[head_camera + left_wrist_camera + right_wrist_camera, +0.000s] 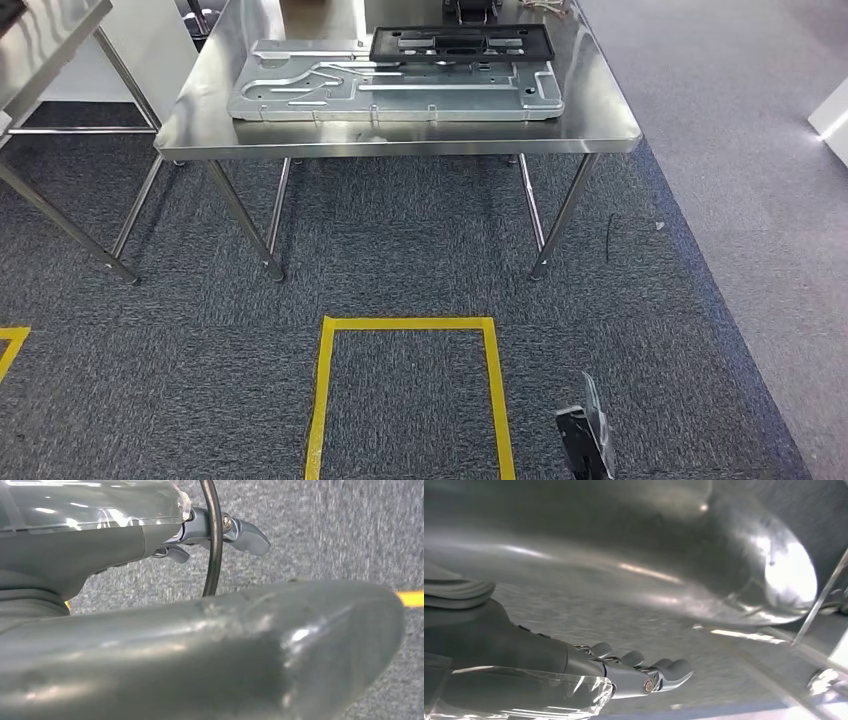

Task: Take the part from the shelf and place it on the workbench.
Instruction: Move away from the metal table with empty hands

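A steel workbench [400, 138] stands ahead of me on the carpet. On it lies a large silver stamped metal plate [395, 90], with a black rectangular frame part [462, 43] resting across its far edge. My right hand [585, 440] hangs low at the lower right, well short of the bench. In the right wrist view, the right hand [574, 660] has its fingers [649, 672] stretched out and holds nothing. The left hand [200, 645] also hangs over the carpet, fingers [245, 532] extended and apart from the thumb, with nothing in it.
A yellow tape square [410, 325] marks the carpet in front of the bench. A second steel table [50, 30] stands at the far left, with another tape corner [10, 340] below it. Lighter grey floor and a white object [830, 120] lie to the right.
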Controlling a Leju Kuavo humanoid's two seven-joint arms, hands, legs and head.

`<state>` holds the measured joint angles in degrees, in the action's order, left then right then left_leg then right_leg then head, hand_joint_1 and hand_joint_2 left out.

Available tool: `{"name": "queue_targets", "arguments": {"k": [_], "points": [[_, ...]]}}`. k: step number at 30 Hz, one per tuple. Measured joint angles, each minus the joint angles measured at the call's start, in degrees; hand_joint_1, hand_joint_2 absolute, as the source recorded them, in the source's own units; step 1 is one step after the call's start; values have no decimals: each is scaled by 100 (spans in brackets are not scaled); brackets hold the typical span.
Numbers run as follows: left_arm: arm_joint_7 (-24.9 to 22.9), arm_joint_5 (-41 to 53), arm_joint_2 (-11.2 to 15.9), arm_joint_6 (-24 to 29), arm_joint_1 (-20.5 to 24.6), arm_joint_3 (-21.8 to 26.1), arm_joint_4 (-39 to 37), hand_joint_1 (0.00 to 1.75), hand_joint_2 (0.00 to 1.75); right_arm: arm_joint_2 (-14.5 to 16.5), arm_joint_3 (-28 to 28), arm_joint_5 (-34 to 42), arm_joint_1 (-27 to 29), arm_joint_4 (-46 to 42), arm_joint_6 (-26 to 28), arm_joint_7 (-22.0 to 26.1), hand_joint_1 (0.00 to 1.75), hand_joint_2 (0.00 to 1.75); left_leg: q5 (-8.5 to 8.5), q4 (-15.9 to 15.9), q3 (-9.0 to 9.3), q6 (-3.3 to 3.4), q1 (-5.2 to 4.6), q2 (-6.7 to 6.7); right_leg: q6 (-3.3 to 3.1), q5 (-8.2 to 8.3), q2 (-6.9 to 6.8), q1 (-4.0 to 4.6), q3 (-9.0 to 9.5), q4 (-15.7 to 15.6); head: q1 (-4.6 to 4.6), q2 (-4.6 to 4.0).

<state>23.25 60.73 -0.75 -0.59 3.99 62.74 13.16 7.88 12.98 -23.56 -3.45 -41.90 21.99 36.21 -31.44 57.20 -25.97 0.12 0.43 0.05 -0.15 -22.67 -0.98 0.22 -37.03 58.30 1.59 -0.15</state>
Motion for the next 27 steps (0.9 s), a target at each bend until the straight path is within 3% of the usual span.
{"name": "queue_targets", "arguments": {"k": [2,3,5,6,7,8,9,10,11,12,13,15,17,18,20,22,23,24,25,27], "points": [[22,6,-12,17,-40,27,-1,0,0,2,298,29,93,197,-59,89,0,0,85,-77,-55,86,3,25,76,46,16,-15,-38,-12,-2,0],[23,4,-18,20,-51,39,-2,0,0,4,415,40,123,274,-110,76,0,0,159,-94,-108,135,13,43,113,-61,36,-26,-78,41,-2,0],[21,-10,-32,16,-56,74,-2,0,0,5,662,123,162,431,-356,47,0,0,311,-115,-261,213,28,79,183,-594,71,-57,-209,448,-2,0],[22,-20,-41,11,-58,100,-2,0,0,5,808,206,182,531,-569,57,0,0,375,-113,-352,236,27,83,216,-892,76,-71,-289,801,-2,0],[23,-33,-52,9,-62,131,-2,0,0,1,985,322,206,671,-832,83,0,0,438,-109,-442,242,26,85,247,-1090,78,-87,-350,1168,-2,0],[24,-45,-67,12,-71,166,-2,0,0,-8,1203,460,234,857,-1104,100,0,0,499,-104,-531,236,26,84,273,-1121,78,-104,-363,1450,-2,0],[25,-57,-82,26,-82,201,-2,0,0,-19,1441,607,266,1063,-1335,91,0,0,553,-93,-621,224,29,82,295,-1009,79,-123,-317,1602,-2,0],[26,-68,-97,43,-96,239,-2,0,0,-30,1700,763,297,1278,-1500,36,0,0,605,-75,-702,201,31,61,306,-808,85,-140,-180,1557,-2,0],[23,-72,-113,64,-107,279,-2,0,0,-36,1962,920,328,1484,-1585,-86,0,0,650,-52,-778,171,35,35,305,-632,120,-156,55,1321,-2,0],[19,-75,-131,87,-114,315,-2,0,0,-35,2204,1059,358,1656,-1594,-266,0,0,688,-25,-845,135,32,6,289,-574,196,-168,384,937,-2,0],[12,-75,-150,117,-114,347,-1,0,0,-22,2441,1167,383,1813,-1553,-495,0,0,724,3,-897,95,26,-27,259,-631,272,-171,722,484,-2,0],[-1,-66,-186,194,-98,404,0,0,0,23,2844,1232,408,2081,-1332,-1063,0,0,804,42,-973,17,13,-56,186,-866,356,-154,1145,-166,0,0],[-6,-56,-209,251,-96,457,0,0,0,90,3117,1131,412,2291,-1067,-1625,0,0,870,64,-1021,-57,27,-91,93,-912,279,-136,1164,-303,-1,0],[-7,-53,-219,262,-107,480,0,0,0,122,3201,1056,416,2370,-969,-1861,0,0,826,115,-1053,-86,38,-97,38,-882,233,-136,1143,-303,0,0],[-12,-40,-238,266,-130,532,0,0,0,180,3299,892,425,2493,-861,-2208,0,0,477,519,-1207,-123,66,-81,-66,-816,127,-137,1097,-313,0,0],[-15,-22,-252,269,-137,569,0,0,0,214,3330,746,426,2575,-850,-2386,0,0,-4,1254,-1444,-152,73,-64,-117,-777,21,-103,1032,-293,0,0],[-17,-13,-257,271,-140,580,0,0,0,225,3338,680,426,2608,-874,-2437,0,0,-146,1576,-1523,-162,72,-60,-126,-764,-37,-84,1000,-278,0,0],[-18,7,-262,274,-146,593,0,0,0,234,3345,610,425,2642,-927,-2473,0,0,-179,1738,-1521,-165,72,-54,-129,-756,-93,-69,970,-259,0,0],[-18,29,-267,276,-154,605,0,0,0,237,3351,545,424,2668,-1003,-2488,0,0,-109,1691,-1416,-161,72,-43,-128,-752,-148,-57,943,-234,0,0],[-16,82,-272,278,-165,623,0,0,0,238,3357,426,416,2704,-1183,-2476,0,0,169,1006,-926,-129,68,47,-115,-759,-253,-42,903,-177,1,0]]}}
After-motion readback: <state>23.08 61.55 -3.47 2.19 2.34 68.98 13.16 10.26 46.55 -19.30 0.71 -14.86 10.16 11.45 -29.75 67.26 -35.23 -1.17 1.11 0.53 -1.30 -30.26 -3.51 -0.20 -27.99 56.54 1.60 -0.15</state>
